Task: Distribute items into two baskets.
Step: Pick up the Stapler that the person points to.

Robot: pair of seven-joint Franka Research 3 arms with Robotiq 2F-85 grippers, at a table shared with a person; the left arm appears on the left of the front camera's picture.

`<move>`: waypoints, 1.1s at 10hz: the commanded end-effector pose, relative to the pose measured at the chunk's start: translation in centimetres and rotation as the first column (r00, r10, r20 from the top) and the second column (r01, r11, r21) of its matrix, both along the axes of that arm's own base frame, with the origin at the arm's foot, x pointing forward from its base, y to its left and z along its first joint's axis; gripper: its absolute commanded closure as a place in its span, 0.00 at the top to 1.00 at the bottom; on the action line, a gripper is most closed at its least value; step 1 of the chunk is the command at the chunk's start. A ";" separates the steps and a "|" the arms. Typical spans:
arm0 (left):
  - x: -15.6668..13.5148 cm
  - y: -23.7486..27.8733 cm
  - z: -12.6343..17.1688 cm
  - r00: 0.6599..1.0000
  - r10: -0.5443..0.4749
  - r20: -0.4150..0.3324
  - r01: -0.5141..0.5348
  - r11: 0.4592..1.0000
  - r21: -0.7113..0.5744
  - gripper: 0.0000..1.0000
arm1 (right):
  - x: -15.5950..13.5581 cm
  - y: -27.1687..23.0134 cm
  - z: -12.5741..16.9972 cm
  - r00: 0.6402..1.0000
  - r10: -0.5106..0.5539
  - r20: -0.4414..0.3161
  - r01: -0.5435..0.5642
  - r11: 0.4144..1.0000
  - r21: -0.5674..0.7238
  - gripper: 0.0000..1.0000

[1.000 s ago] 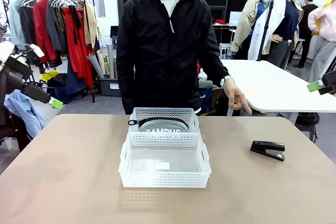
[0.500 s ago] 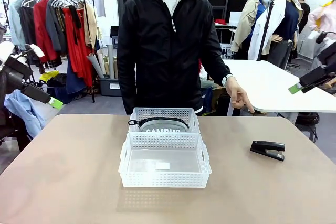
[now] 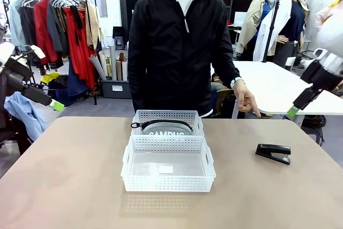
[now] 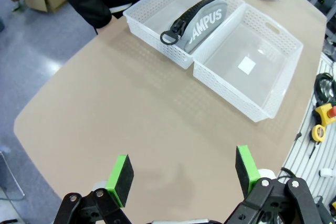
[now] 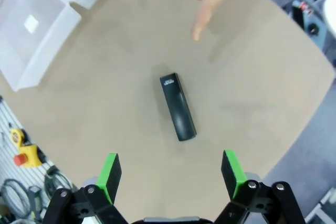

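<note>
The right jaws stand wide apart and hold nothing, their green pads [image 5: 110, 174] high over the counter [image 5: 105, 108], with the black stapler [image 5: 177, 107] lying flat below, in line with the gap between them. The left jaws are likewise spread and empty, above bare counter well to the left of the empty basket [image 4: 231, 90]. That empty basket sits mid-counter. The second basket [image 3: 167, 115] touches its far long side and holds the grey pouch [image 3: 166, 129], which has "CAMPUS" lettering on its side and its zip and black strap on top. The stapler rests on the counter well to the right of the empty basket, apart from both baskets. A person stands beyond the second basket; their hand [image 3: 245, 100] points an index finger downward, to the right of the empty basket and beyond the stapler
</note>
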State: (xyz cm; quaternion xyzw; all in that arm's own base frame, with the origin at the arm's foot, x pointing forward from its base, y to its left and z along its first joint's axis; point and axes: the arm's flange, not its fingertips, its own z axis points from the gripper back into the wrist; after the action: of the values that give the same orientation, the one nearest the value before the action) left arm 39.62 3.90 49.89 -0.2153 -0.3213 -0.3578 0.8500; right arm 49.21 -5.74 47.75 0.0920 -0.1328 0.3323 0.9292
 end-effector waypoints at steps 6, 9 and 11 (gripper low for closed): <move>0.2 -0.1 0.2 1.000 0.010 -0.010 -0.010 1.000 -0.001 1.00 | 2.8 2.4 -5.5 0.946 0.310 -0.091 -0.322 0.930 -0.177 1.00; 0.2 -0.1 0.2 1.000 0.010 -0.010 -0.010 1.000 -0.001 1.00 | 2.4 4.0 -7.1 0.921 0.385 -0.061 -0.389 0.902 -0.187 1.00; 0.2 -0.1 0.2 1.000 0.010 -0.010 -0.010 1.000 -0.001 1.00 | 2.6 4.6 -8.1 0.915 0.399 -0.059 -0.403 0.892 -0.205 1.00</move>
State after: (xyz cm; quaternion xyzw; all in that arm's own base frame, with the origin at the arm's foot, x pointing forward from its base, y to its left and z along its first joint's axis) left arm 39.63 3.91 49.88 -0.2153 -0.3211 -0.3577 0.8501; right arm 51.90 -0.77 40.42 0.0325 -0.0567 0.5140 0.8553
